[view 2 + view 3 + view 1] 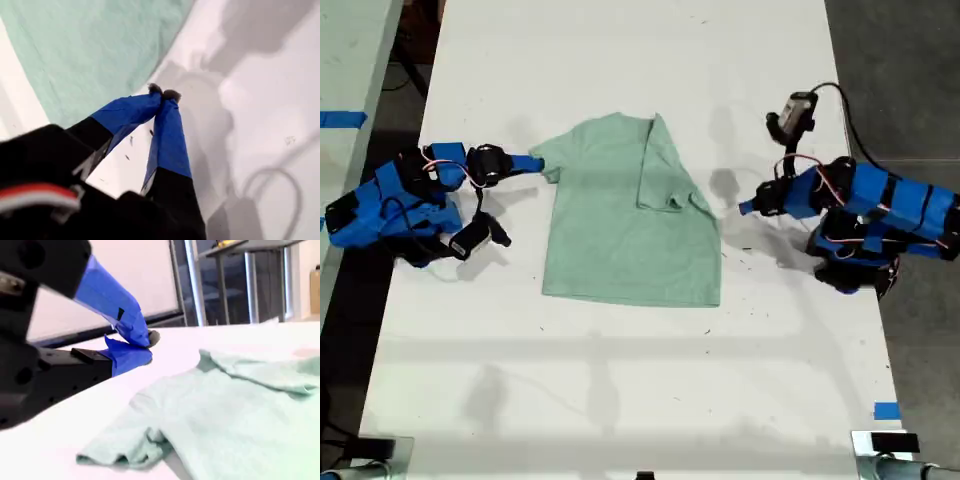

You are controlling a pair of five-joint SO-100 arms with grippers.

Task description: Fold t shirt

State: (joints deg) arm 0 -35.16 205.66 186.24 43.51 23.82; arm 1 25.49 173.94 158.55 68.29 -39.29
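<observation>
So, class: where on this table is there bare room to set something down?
Free: the table strip below the t shirt in the exterior view, and the stretch above its collar. Crowded: beside either sleeve, where my second gripper and my first gripper sit.

Both blue arms low, my first gripper (pixel 163 93) and my second gripper (pixel 149 346) (tips together) empty.
</observation>
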